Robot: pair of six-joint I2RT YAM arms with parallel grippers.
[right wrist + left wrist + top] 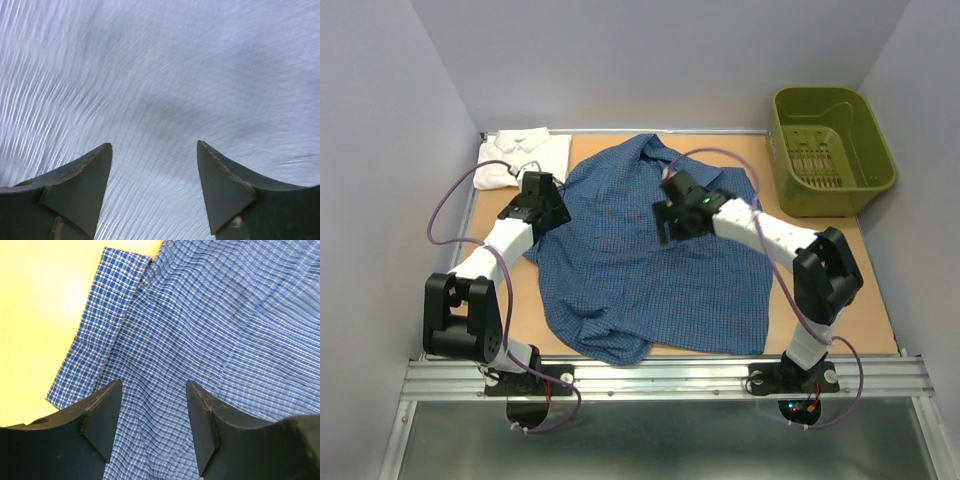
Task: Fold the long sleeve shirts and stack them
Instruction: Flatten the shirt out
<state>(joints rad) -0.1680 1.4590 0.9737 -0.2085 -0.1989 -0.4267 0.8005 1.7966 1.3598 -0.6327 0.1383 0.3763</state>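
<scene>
Top external view: blue shirt (pixel 640 260), fine check, lies spread & rumpled across mid tabletop (pixel 865 300). Collar end is toward far wall, bottom hem bunched near the arm bases. Not folded yet. White shirt (pixel 520 155) sits at far-left corner as a compact, folded-looking bundle, collar showing, just beside the blue shirt's left shoulder; can't tell if they touch. Green basket (pixel 830 150) is at far-right corner, apart from both shirts.

Left tool (pixel 548 200) is at the blue shirt's left edge, btw the white shirt & the main spread of blue cloth. Right tool (pixel 670 222) is over the upper-mid part of the blue shirt, pointing down at the fabric.

Left wrist view: the left tool's fingers (pixel 105 415) stand wide apart, w/ only cloth seen through the gap. Blue check fabric runs below & ahead, w/ a flat doubled band along its left edge and bare tabletop to the left of that. Tips are above the cloth, not touching it.

Right wrist view: the right tool's fingers (pixel 85 185) are wide too, gripping nothing. Everything behind them is blurred pale-blue striped fabric filling the frame, i.e. the blue shirt up close. Whether the tips touch it: can't tell.
</scene>
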